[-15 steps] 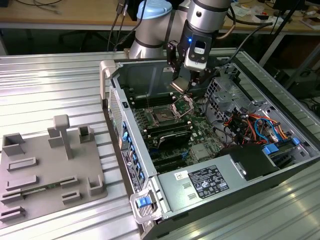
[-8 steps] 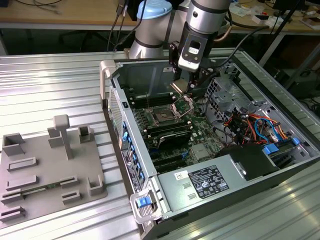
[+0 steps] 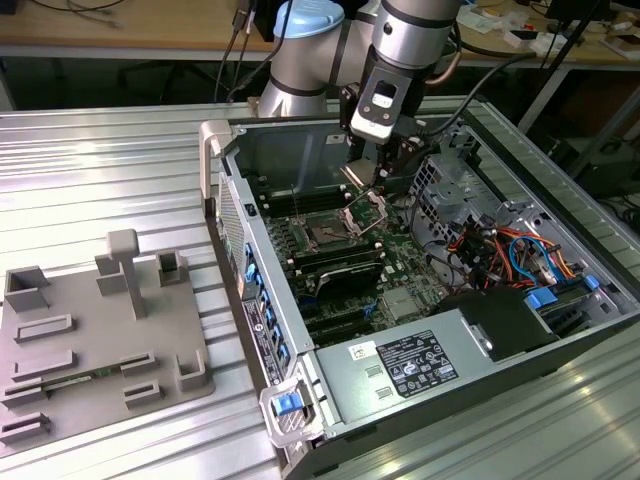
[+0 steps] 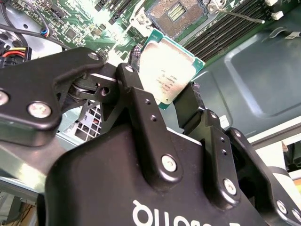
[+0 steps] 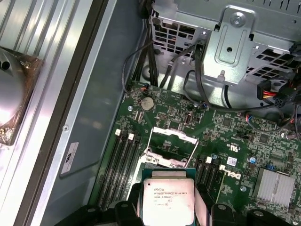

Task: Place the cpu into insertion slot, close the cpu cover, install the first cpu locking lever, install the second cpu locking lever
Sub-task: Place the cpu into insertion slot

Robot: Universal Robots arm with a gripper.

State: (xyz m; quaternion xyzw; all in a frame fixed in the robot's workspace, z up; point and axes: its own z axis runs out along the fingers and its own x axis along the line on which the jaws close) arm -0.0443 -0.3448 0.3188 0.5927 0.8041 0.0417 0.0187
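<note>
My gripper (image 4: 162,85) is shut on the cpu (image 4: 167,70), a thin square chip with a silver top face, clamped by two opposite edges between the black fingers (image 4: 136,94). In the first wrist view the cpu (image 5: 168,200) hangs above the motherboard, just short of the raised cpu cover (image 5: 172,141), an open silver frame standing up on its hinge. The insertion slot (image 4: 176,12) lies open with its pin grid exposed, and a thin locking lever (image 4: 240,16) sticks out beside it. In the exterior view the gripper (image 3: 378,175) hovers a little above the slot (image 3: 325,232), inside the open computer case.
Long black memory slots (image 5: 120,165) flank the socket. A finned heatsink (image 5: 275,186) sits on the board, and a metal drive cage (image 5: 225,47) and cable bundles (image 3: 500,250) crowd the case's right side. The power supply (image 3: 410,365) sits at the near end. A grey fixture tray (image 3: 90,330) rests outside the case.
</note>
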